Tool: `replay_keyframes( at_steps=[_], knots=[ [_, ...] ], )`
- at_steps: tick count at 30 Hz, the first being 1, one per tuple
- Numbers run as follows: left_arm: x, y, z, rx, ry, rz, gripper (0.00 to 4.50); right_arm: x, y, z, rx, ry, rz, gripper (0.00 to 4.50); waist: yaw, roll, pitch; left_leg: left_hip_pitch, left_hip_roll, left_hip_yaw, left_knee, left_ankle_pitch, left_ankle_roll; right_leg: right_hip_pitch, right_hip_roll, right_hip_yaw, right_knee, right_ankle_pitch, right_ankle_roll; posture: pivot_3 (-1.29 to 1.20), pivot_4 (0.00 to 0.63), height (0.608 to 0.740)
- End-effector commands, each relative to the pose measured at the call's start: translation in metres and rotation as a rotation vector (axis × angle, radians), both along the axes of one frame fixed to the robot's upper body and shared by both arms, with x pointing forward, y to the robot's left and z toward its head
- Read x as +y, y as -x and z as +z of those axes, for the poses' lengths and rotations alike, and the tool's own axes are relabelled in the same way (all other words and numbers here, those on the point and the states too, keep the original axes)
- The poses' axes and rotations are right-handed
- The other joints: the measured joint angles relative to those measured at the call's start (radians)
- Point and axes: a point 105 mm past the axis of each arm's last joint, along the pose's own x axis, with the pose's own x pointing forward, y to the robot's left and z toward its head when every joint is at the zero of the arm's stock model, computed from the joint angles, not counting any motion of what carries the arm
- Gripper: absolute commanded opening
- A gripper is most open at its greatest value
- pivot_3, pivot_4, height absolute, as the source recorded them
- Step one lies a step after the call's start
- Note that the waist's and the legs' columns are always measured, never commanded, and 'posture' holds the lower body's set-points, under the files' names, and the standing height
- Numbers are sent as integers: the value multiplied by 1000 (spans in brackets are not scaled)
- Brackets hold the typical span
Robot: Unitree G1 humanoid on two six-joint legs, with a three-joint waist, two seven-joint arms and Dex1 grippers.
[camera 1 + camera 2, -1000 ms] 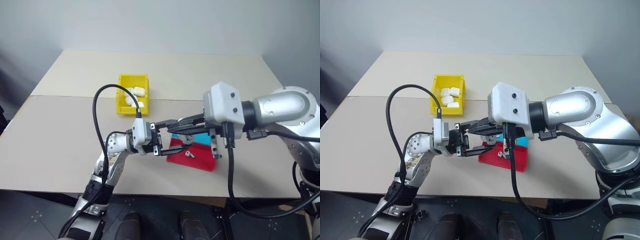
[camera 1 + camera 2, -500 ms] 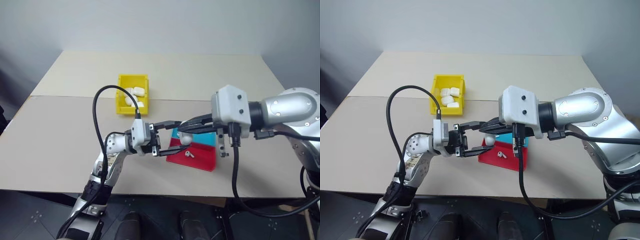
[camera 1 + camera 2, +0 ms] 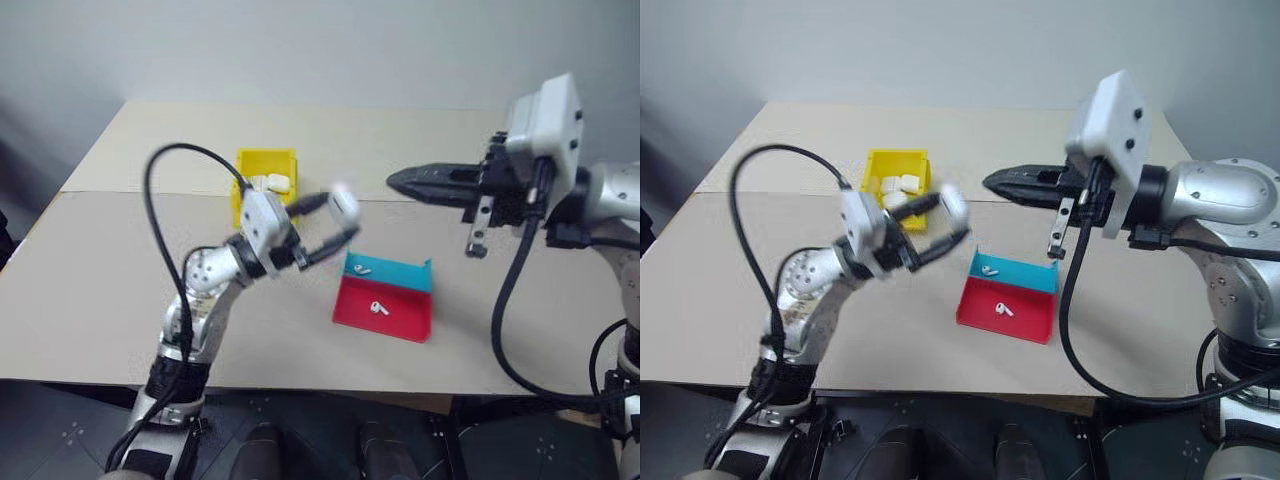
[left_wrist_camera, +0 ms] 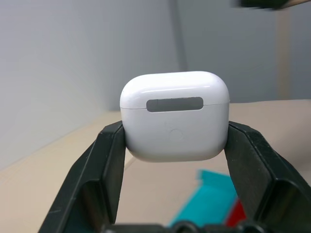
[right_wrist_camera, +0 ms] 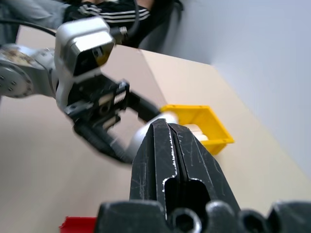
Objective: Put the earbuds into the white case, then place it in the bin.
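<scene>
Glossy white plastic, the white case [image 4: 175,115] looks light, rigid and slippery. The left gripper [image 3: 335,222] pinches it by its two short sides, lid shut, in the air above the table [image 3: 120,290]. That flank hold seems sound, though the smooth shell could squirt out. Both earbuds [image 3: 379,308] lie loose in the red-and-blue tray [image 3: 400,322], tiny and likely fiddly to grasp. The right gripper [image 3: 410,181], fingers pressed together and empty, hovers well above the tray. The yellow bin [image 3: 262,160] behind already holds white cases.
</scene>
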Motion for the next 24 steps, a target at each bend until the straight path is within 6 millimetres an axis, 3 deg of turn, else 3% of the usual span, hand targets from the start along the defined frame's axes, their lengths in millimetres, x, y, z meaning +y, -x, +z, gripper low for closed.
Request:
replay_keyframes(
  at_steps=[1,3,6,11,16,23,24],
  knots=[
    [18,-22,32,-3,31,252,2771,-3,3,-1,-4,-30,-22,21,2,0,0,0,0,0,0,0,0,0,0,0,0,0,0,0,150,740],
    [27,-40,38,38,46,353,2771,-3,1,-7,13,-32,-26,21,1,0,0,0,-1,0,0,0,0,0,0,0,0,0,0,0,150,740],
    [47,-58,40,58,202,481,2771,-4,-6,-13,27,-36,-48,21,-1,0,0,0,-1,0,0,0,0,0,0,0,0,0,0,0,150,740],
    [66,-90,5,181,179,682,2771,-5,-16,-24,47,-8,-90,21,-6,0,0,0,-1,0,0,0,0,-1,0,0,0,0,0,0,150,740],
    [79,-109,-18,241,133,839,2771,-7,-19,-31,59,18,-120,21,1,-2,1,-1,-1,0,0,0,0,-1,0,0,-1,0,0,0,150,740],
    [72,-116,-22,252,172,743,2771,-11,-19,-38,66,42,-149,21,2,-2,1,-3,-1,0,0,0,0,-2,-1,-1,-1,1,1,0,150,740],
    [70,-117,-22,245,156,728,3121,-11,-19,-39,68,42,-151,6,2,-2,1,-3,-1,0,0,0,0,-2,-1,-1,-1,1,1,0,150,740]
  ],
)
